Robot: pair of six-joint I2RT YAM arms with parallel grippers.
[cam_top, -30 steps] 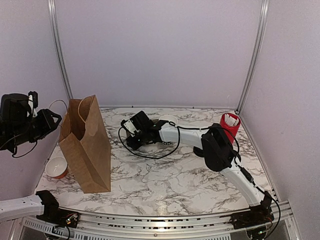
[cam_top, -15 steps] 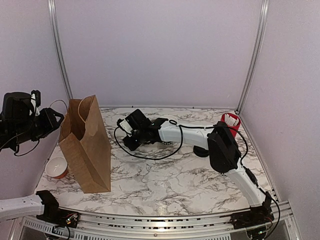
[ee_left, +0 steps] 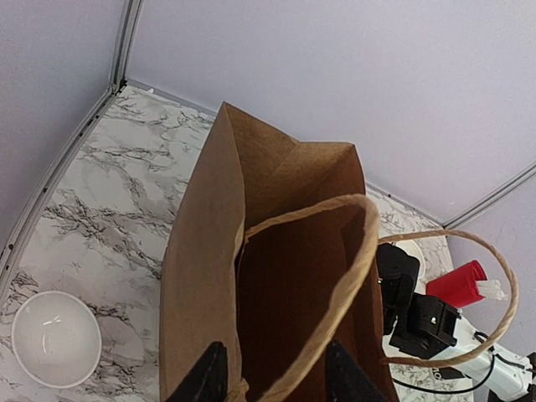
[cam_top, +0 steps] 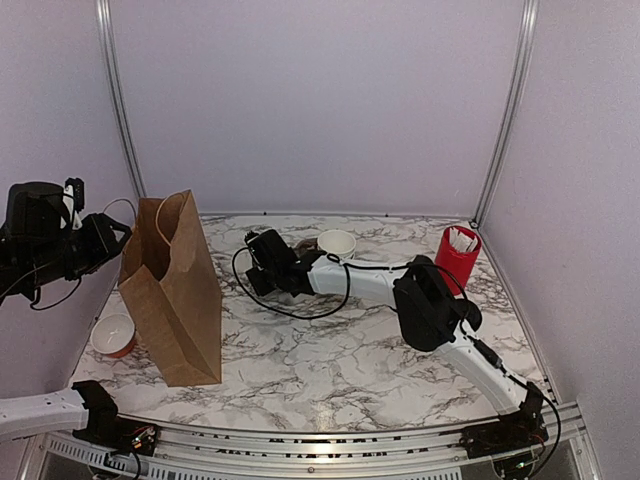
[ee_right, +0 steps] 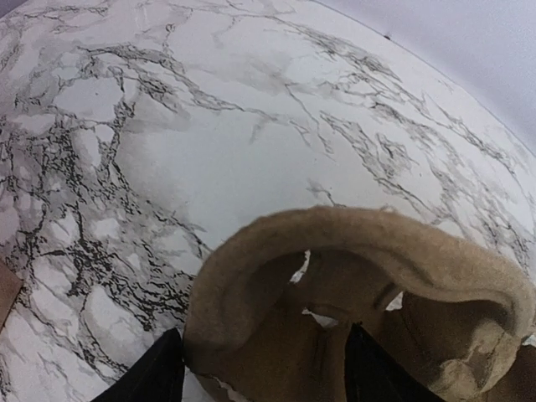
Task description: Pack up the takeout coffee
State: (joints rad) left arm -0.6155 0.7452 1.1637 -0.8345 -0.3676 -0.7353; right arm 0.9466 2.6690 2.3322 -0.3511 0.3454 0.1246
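Note:
The takeout coffee does not show in any view. A brown paper bag stands open at the left of the table and fills the left wrist view. My left gripper hangs over its mouth, open, with the bag's near handle running down between the fingers. My right gripper is at mid-table, open, low over a brown moulded-pulp cup carrier, with its fingers either side of one cell. No cup shows in the carrier.
A white-rimmed cup stands at the back centre. A red cup with white items stands at the back right. A white bowl sits left of the bag. A black cable loops on the marble table.
My right arm's elbow has swung left and the gripper has turned, uncovering the white-rimmed cup and the red cup. The left gripper and the bag have barely moved.

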